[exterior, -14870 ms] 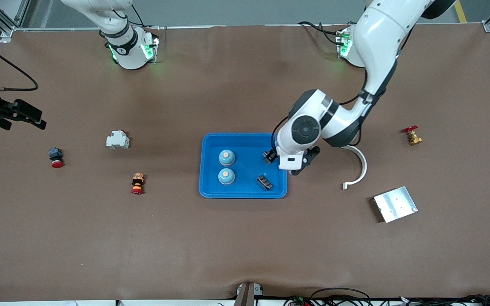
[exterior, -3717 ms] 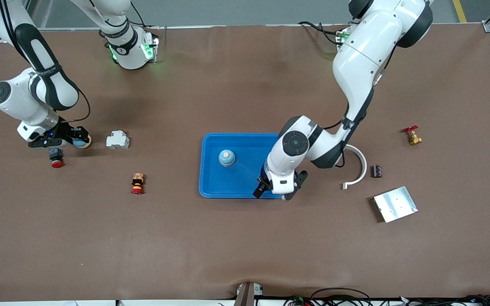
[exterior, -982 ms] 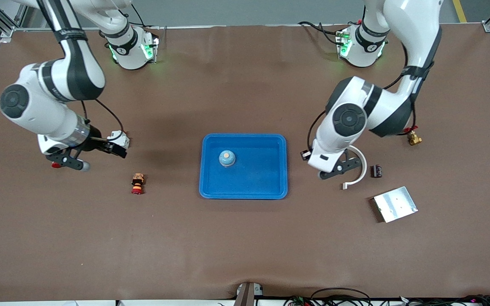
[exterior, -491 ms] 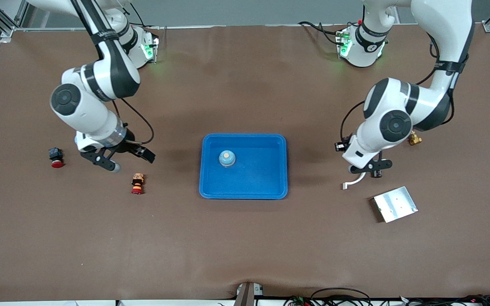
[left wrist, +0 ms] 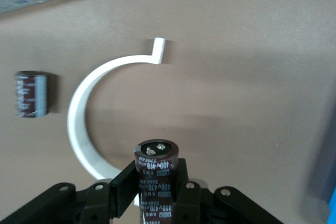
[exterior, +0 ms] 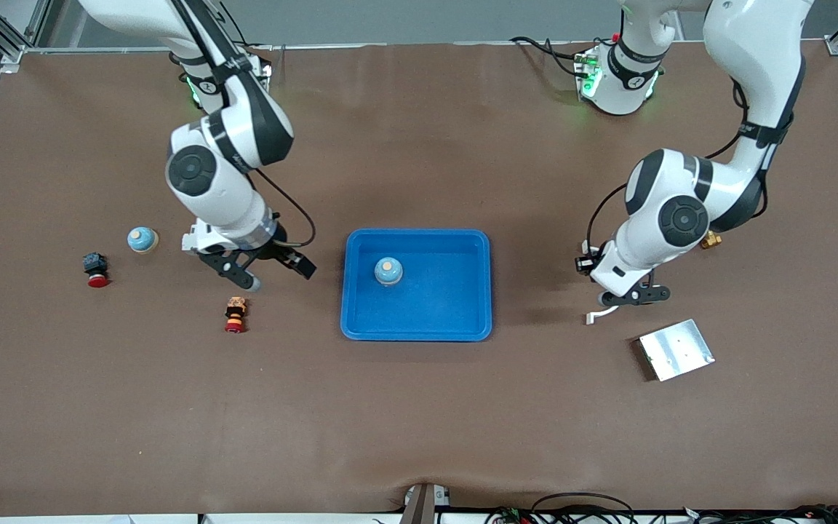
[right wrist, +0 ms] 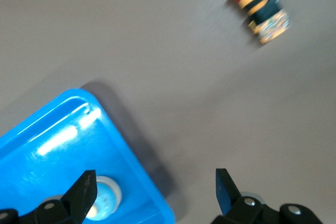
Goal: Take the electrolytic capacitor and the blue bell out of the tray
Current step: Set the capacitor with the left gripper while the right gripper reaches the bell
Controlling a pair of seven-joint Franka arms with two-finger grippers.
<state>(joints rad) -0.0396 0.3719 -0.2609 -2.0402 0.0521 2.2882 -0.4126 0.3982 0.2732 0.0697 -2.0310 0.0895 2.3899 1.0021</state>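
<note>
1. We have the left gripper (left wrist: 156, 192) clamped on a capacitor (left wrist: 156, 174), a short dark cylinder held upright by its sides, metal terminals up. It hangs over bare table toward the left arm's end, above the white curved bracket (left wrist: 89, 114), well clear of the tray (exterior: 416, 326).
2. The capacitor looks rigid and light, with a smooth sleeve. The side grip at mid-height looks right to us; a round body can twist or roll once released, so we'd set it down low and square.
3. A second capacitor (left wrist: 30, 93) lies on its side on the table just outside the bracket's curve.
4. The right gripper (exterior: 268, 268) has its jaws wide apart and empty, over the table just off the tray edge facing the right arm's end.
5. One blue bell (exterior: 388, 270) sits in the tray, nearer the edge toward the robot bases. Another bell (exterior: 142, 239) stands on the table near the right arm's end.
6. The bell is a hard smooth dome, probably slippery. We'd pinch low across the base, not the crown; it may skate on the plastic tray floor.
</note>
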